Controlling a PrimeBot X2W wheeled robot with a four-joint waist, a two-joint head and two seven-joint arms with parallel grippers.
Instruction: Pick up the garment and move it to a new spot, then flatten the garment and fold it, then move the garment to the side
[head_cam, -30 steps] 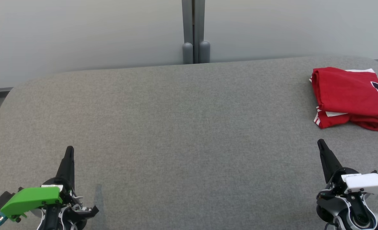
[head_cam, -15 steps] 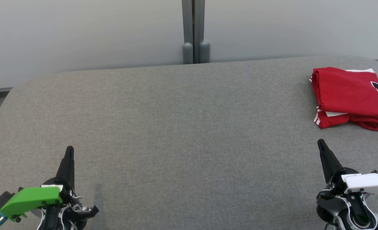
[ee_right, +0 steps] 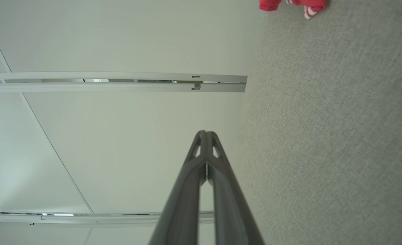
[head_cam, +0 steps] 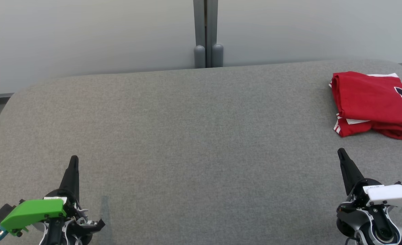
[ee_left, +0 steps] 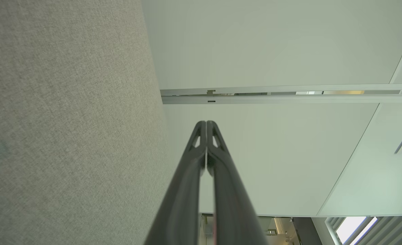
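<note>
While the broad grey table (head_cam: 187, 136) stretches out ahead, the red garment (head_cam: 371, 102) lies folded at its far right side, with navy lettering up and white trim peeking out. The left gripper (head_cam: 73, 160) sits at the front left and the right gripper (head_cam: 340, 151) near the garment but clear of it — both with fingers pressed together, holding nothing.

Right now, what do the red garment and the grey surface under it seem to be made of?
Red garment: thin soft cloth, likely a synthetic jersey knit; it lies in limp folded layers, with white trim and a dark printed number. Grey surface: matte woven fabric, upholstery-like; a fine heathered weave shows close up. What lies beneath cannot be told.
</note>
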